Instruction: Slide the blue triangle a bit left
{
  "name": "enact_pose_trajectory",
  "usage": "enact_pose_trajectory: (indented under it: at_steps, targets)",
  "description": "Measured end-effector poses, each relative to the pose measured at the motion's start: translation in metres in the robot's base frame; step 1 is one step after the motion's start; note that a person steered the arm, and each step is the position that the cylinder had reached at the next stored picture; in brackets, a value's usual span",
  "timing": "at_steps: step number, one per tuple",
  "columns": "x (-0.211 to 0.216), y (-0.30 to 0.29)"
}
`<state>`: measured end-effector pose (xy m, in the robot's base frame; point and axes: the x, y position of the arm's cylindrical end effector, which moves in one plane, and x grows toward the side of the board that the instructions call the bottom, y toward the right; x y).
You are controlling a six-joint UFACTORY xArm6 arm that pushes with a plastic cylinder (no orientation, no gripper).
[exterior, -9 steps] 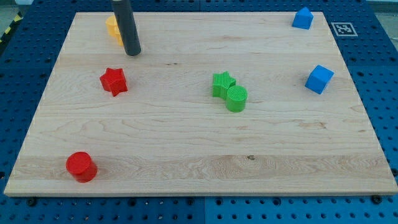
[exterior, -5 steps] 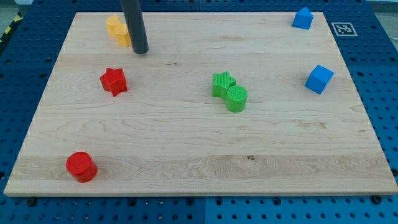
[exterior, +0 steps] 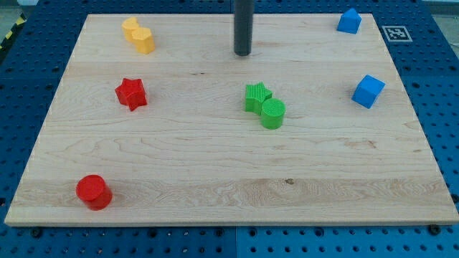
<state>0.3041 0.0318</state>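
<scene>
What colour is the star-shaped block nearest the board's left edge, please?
Red star, clearest in the camera view.

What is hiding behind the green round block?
A green star sits right behind the green round block, touching it. Its near edge is covered. My tip is farther back, touching neither.

Light was bright and even, prob. overhead; no glare on the wooden board [exterior: 215,165]. Shadows were soft and short, e.g. under the red cylinder [exterior: 93,191] and green blocks [exterior: 265,105]. Pic was sharp edge to edge, bar slight blur on my moving tool, w/ no visible distortion.
</scene>
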Motion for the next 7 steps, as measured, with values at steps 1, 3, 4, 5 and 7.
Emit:
enact_pose_trajectory:
  at_steps: [1,3,4,5,7]
  targets:
    - [-0.001,0.018]
    - [-0.001,0.082]
    - [-0.001,0.107]
    - [-0.001,0.149]
    - [-0.005,0.247]
